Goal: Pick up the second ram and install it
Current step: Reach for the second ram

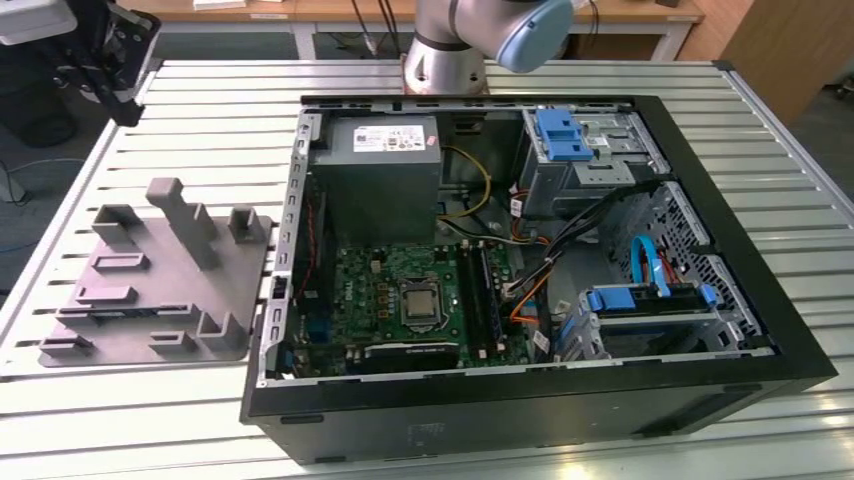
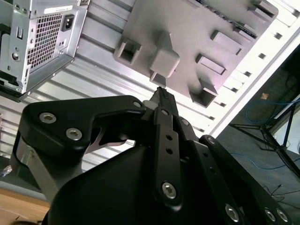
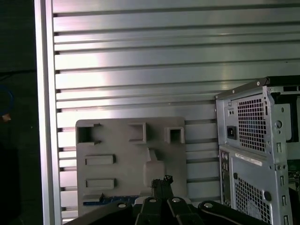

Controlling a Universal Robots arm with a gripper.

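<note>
The second ram looks like a thin dark strip with a bluish edge (image 3: 108, 200), lying flat in the grey holder plate (image 3: 122, 154). In the exterior view it is a dark line (image 1: 134, 310) near the holder's front. My gripper (image 3: 163, 182) hangs high above that holder, its black fingers meeting at one point with nothing between them. The second wrist view shows the same shut tip (image 2: 161, 93) over the holder (image 2: 187, 37). The green motherboard (image 1: 387, 290) lies inside the open computer case, with its long black slot rails (image 1: 483, 290) beside the processor socket.
The open computer case (image 1: 747, 350) fills the exterior view's right, holding a power supply (image 1: 380, 165), blue drive brackets (image 1: 561, 135) and loose cables. Upright grey posts (image 1: 180, 215) stick up from the holder. The slatted metal table (image 3: 140, 56) ends close to the holder's left side.
</note>
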